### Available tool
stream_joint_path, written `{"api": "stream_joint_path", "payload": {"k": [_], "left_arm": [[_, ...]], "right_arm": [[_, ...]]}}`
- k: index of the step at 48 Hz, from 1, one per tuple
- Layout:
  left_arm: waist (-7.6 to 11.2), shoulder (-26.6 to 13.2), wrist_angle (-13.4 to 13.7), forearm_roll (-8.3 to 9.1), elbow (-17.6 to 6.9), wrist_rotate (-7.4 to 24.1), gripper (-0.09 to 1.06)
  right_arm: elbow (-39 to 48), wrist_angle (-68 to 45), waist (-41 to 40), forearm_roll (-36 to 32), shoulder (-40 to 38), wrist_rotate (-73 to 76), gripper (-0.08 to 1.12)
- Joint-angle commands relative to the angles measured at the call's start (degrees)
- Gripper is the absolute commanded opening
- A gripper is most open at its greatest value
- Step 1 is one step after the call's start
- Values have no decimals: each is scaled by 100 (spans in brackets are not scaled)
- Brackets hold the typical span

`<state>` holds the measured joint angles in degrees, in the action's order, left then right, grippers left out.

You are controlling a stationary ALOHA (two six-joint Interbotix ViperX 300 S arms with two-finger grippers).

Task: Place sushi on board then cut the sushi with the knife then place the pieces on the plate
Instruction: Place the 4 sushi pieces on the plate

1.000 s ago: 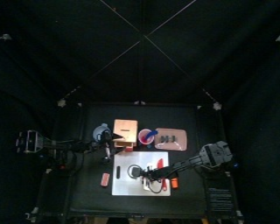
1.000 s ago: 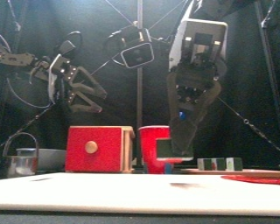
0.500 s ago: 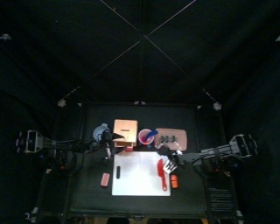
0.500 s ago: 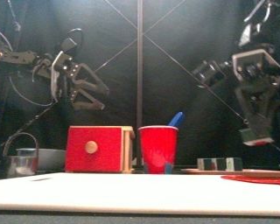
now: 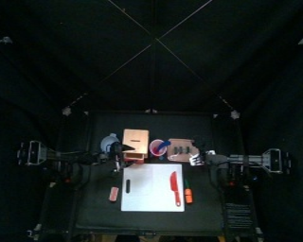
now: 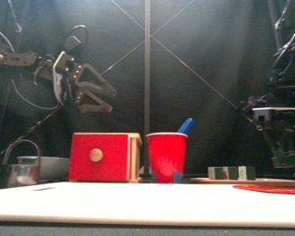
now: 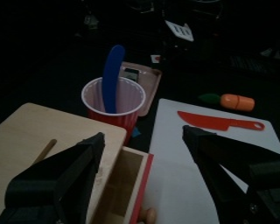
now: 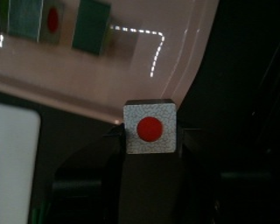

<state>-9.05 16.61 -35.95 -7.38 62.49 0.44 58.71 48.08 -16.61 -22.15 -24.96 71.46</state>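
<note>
Tabletop (image 5: 91, 213) carries a white cutting board (image 5: 148, 198) at its front middle, the largest thing on it. Behind the board stands a pale wooden box (image 5: 135, 137) with a red drawer front. To the box's right, toward the right arm, lies a flat pink tray (image 8: 119, 79).

Between box and tray stands a red cup (image 6: 168, 159) with a blue knife (image 6: 183, 126) sticking up out of it. A red knife (image 5: 174, 186) lies flat on the board's right half, and a small orange toy (image 7: 237, 101) sits at the board's right edge. A metal pot (image 6: 25, 169) stands at the far left in the front view.

Three sushi pieces (image 8: 49, 22) rest side by side on the tray. A fourth sushi piece (image 8: 150, 129), its red centre facing the wrist camera, is pinched between the jaws of the right gripper (image 5: 200, 157), just beside the tray's rim.

The left gripper (image 7: 143, 136) hangs above the box's left front, its jaws spread wide with nothing between them.
</note>
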Motion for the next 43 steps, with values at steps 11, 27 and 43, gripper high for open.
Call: {"api": "stream_joint_path", "payload": {"k": [11,27,43], "left_arm": [[-18,44,-26,18,-9,0,102],[-26,44,-26,26,0,0,102],[-26,44,-26,18,0,0,102]], "right_arm": [[141,-1213,-1081,-264,-62,0,63],[422,-1644,-1266,-290,-44,35,66],[483,-1854,-1345,-325,-35,18,83]]}}
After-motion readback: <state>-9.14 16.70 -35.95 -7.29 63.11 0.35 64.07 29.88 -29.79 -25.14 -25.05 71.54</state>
